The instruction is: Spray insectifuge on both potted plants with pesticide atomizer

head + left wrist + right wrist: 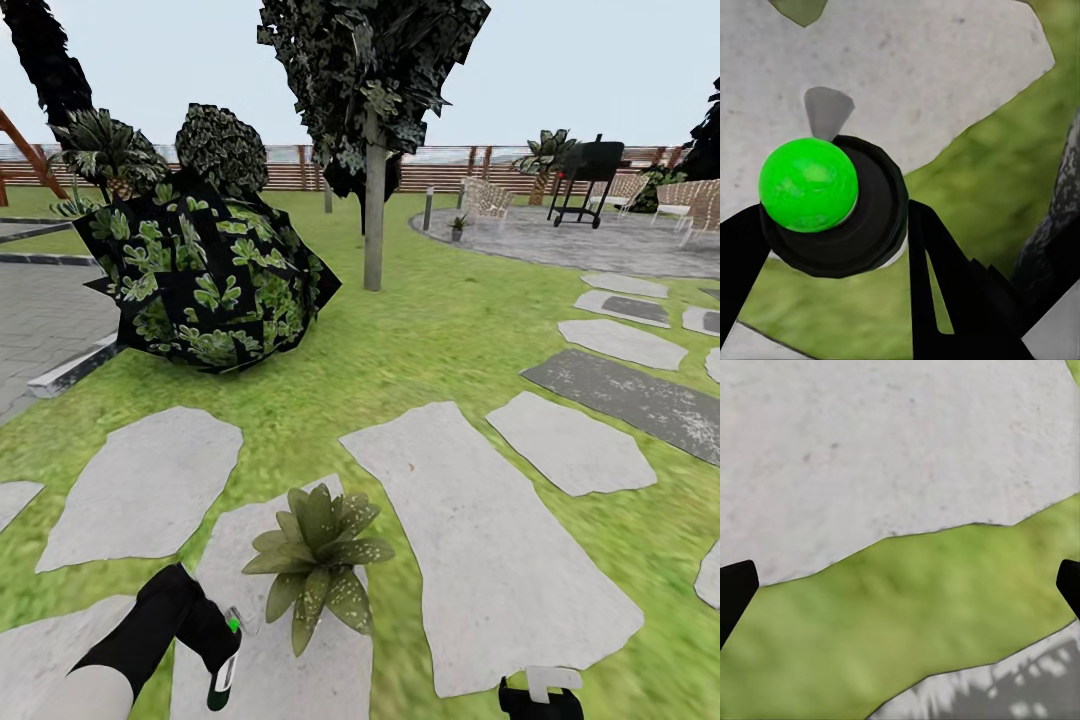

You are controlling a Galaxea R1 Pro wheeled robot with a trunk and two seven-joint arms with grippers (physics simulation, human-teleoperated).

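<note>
A potted plant (315, 560) with speckled pointed leaves stands on a stepping stone right in front of me; its leaves hide the pot. A second small potted plant (458, 225) stands far off at the edge of the round paved patch. My left gripper (225, 665) hangs just left of the near plant, shut on the pesticide atomizer (232, 627). In the left wrist view the atomizer (862, 225) is a dark round body with a bright green ball on top, clamped in the left gripper (832, 232). My right gripper (540, 695) is open over grass and stone, its fingertips wide apart in the right wrist view (900, 592).
A large dark broad-leaved shrub (205, 285) sits ahead on the left, with a tree trunk (374, 210) behind it. Grey stepping stones (490, 540) cross the lawn. A black grill (588, 180) and chairs (487, 197) stand on the paved patch (600, 245) before the slatted fence (440, 175).
</note>
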